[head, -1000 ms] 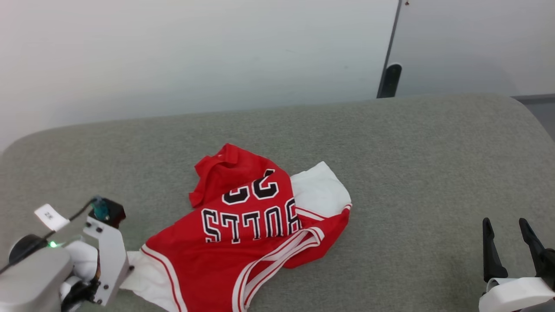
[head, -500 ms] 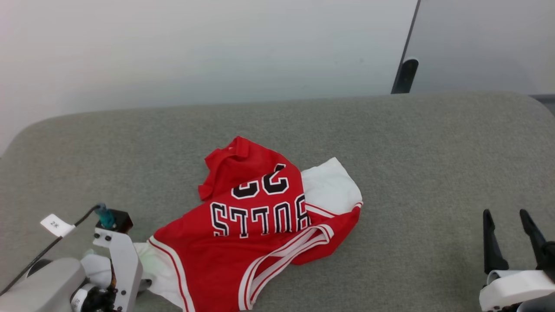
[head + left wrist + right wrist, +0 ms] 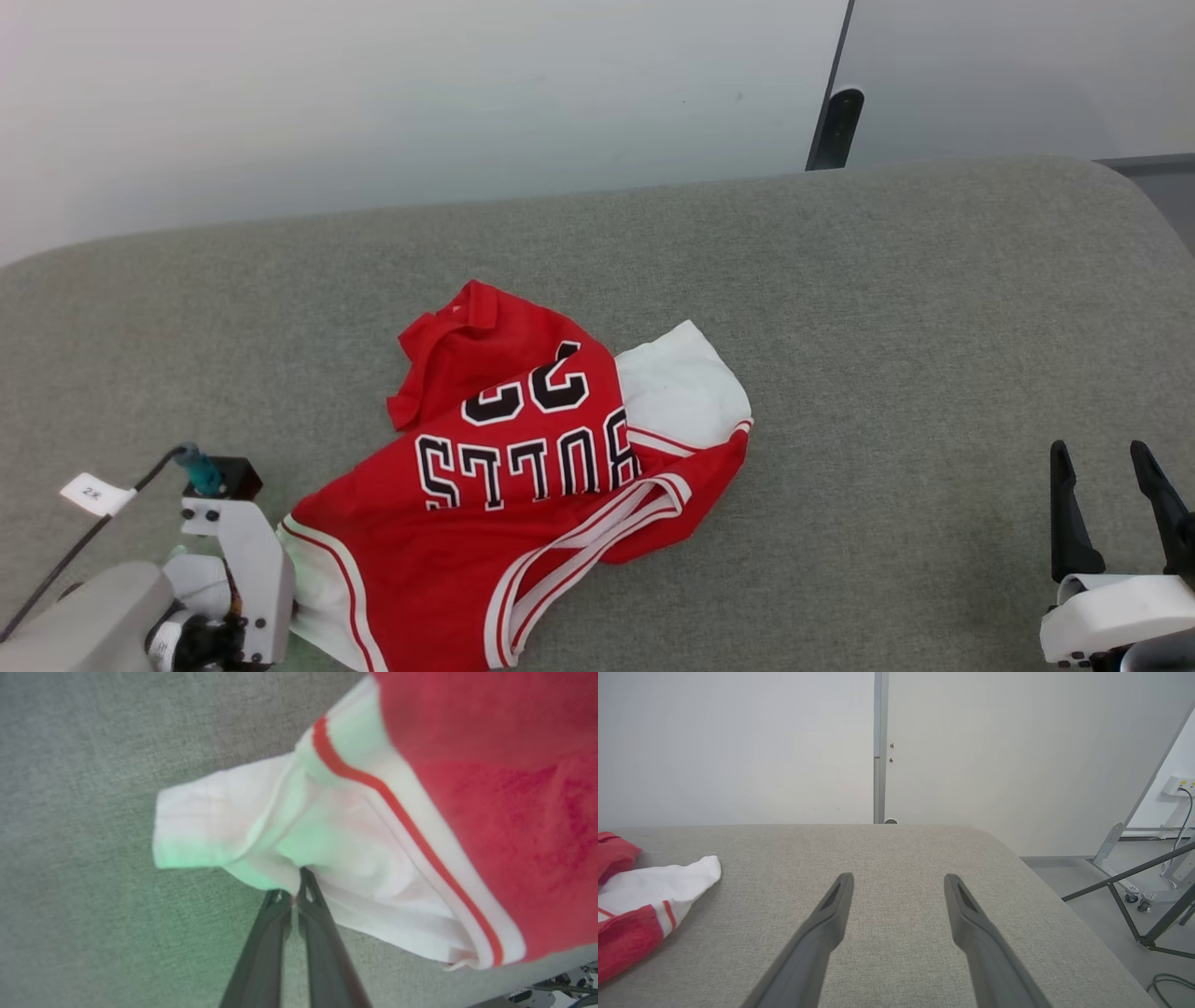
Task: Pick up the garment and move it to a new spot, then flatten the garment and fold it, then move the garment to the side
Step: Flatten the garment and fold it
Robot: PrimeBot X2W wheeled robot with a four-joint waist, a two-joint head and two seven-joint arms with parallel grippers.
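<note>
I count one garment point(image 3: 523, 485) on one desk point(image 3: 887, 327). The garment has two white sleeves: one sleeve point(image 3: 210, 816) at the tips of my left gripper point(image 3: 294, 893), the other sleeve point(image 3: 681, 392) on the side toward my right gripper point(image 3: 1098, 448). That makes two grippers, each with two dark fingers point(image 3: 822, 933), four in all. The garment's print has five letters and two digits. One white paper tag point(image 3: 91, 495) hangs on one cable just beside the left gripper's arm. One dark post point(image 3: 834, 126) stands behind the desk, ahead and to the left of the right gripper. Well off to that gripper's right there is one wall socket point(image 3: 1181, 785).
</note>
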